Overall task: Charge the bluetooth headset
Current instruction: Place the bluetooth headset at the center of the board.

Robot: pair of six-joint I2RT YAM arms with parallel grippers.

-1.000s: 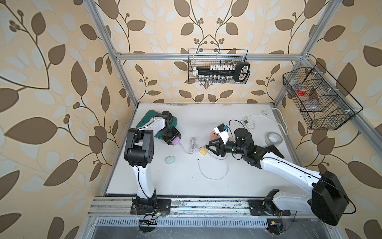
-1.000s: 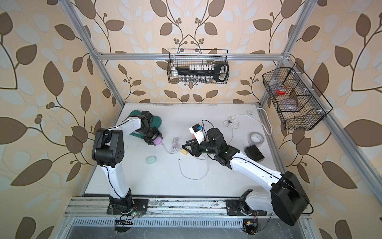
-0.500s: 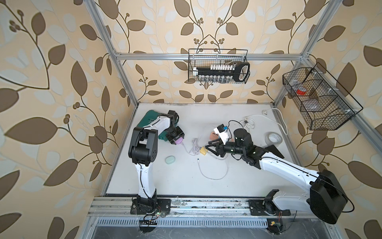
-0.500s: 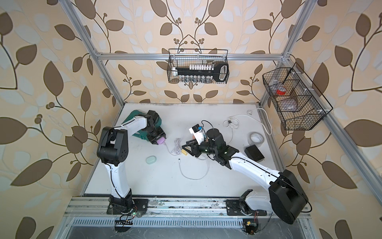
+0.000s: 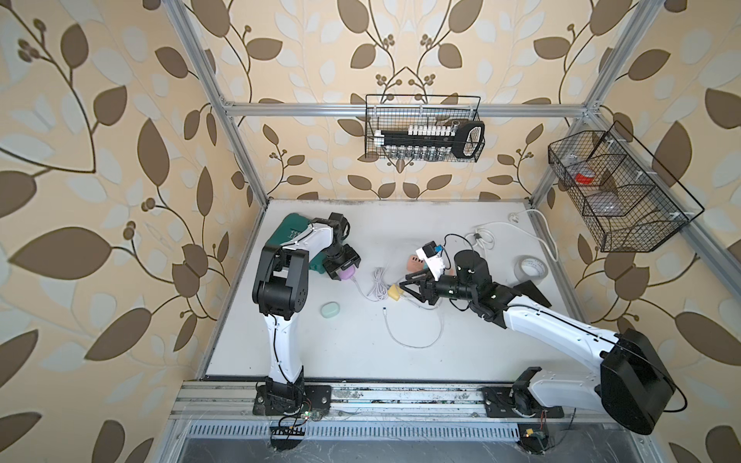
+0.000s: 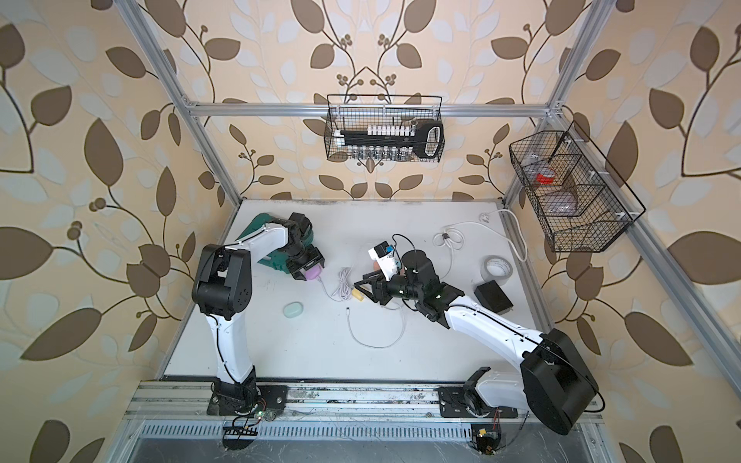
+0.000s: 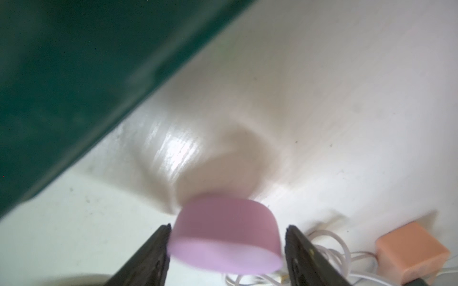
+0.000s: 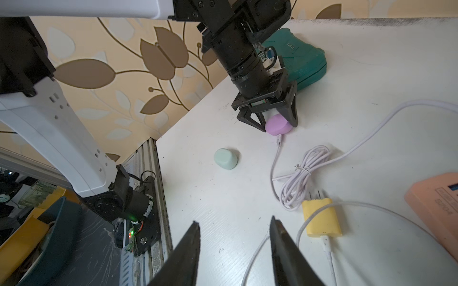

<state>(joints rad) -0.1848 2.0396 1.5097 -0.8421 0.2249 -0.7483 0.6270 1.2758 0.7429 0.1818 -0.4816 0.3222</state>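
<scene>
My left gripper (image 7: 227, 226) straddles the lilac rounded plastic earbud case (image 5: 347, 275). Its jaws are spread, close at each side, with a sliver of gap showing at one. The case sits on the white table (image 5: 401, 224), at about 4 o'clock from the teal hard-shell case (image 8: 304, 59) and just beside it. A pale lilac cable (image 8: 303, 170) runs from its tied coil into the case's edge. The mint-green pebble-shaped case (image 5: 330, 310) lies free at 7 o'clock from the lilac one. My right gripper (image 8: 235, 220) hangs well above the table, jaws parted with nothing between them. The yellow plug adapter (image 8: 322, 218) is well below its fingertips, and the peach power strip (image 8: 436, 198) lies near.
</scene>
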